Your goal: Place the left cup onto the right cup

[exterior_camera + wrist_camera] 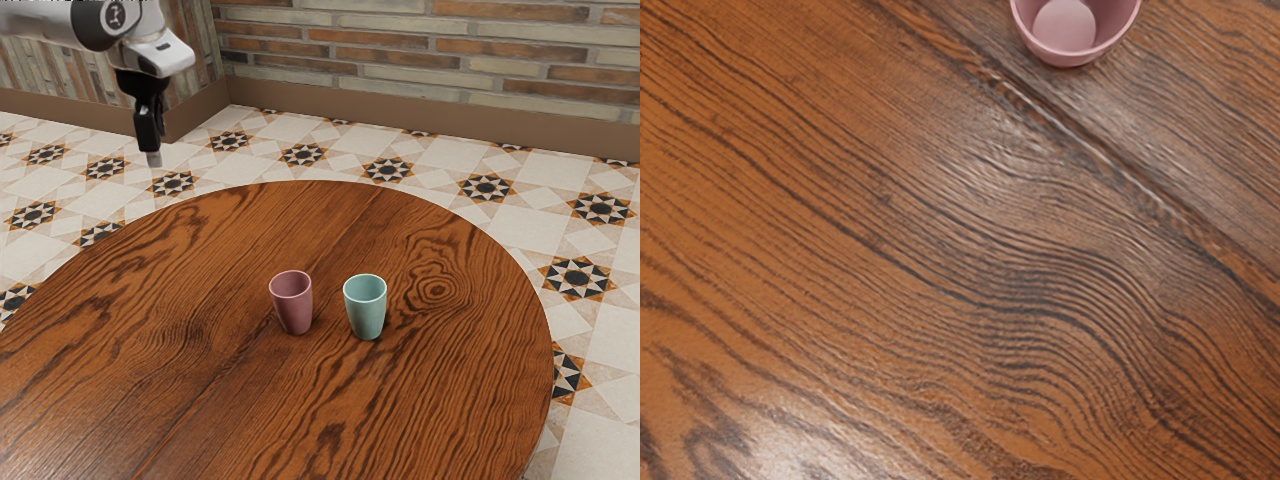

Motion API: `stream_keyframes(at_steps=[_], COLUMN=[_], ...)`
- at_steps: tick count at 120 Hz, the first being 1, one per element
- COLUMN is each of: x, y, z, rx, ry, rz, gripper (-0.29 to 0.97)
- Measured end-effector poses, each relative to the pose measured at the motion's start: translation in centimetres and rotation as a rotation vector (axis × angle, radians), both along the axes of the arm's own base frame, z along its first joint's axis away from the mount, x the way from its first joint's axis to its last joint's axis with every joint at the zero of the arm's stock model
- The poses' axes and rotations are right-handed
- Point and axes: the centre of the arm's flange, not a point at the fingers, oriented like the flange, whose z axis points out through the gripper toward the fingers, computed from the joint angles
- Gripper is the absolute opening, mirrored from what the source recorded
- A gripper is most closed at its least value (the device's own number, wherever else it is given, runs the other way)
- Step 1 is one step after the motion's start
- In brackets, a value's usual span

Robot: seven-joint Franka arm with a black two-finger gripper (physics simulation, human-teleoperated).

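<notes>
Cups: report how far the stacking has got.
Done: nothing; the pink cup stands on the table, apart from the teal cup. In hand: the gripper hangs high, holding nothing. Left: grasp the pink cup, lift it, set it on the teal one.

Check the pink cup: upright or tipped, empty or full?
Upright and empty. The pink cup stands on its base on the table, rim up; the wrist view shows its bare inside.

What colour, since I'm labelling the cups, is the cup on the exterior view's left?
The left cup is dusty pink, clearest in the exterior view.
</notes>
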Motion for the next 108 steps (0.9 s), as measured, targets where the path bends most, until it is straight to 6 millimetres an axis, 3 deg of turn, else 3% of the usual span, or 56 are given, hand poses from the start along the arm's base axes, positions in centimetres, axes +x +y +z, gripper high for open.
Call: stream_keyframes(at_steps=[21,39,108], x=[1.2,3.5,6.8], y=[-0.2,-1.1,-5.6], z=[-1.9,-5.4,-11.2], rx=[-0.007,-0.012,0.011], ry=[0.015,0.024,0.021], rz=[0.008,0.000,-0.077], gripper=[0.68,0.68,0.68])
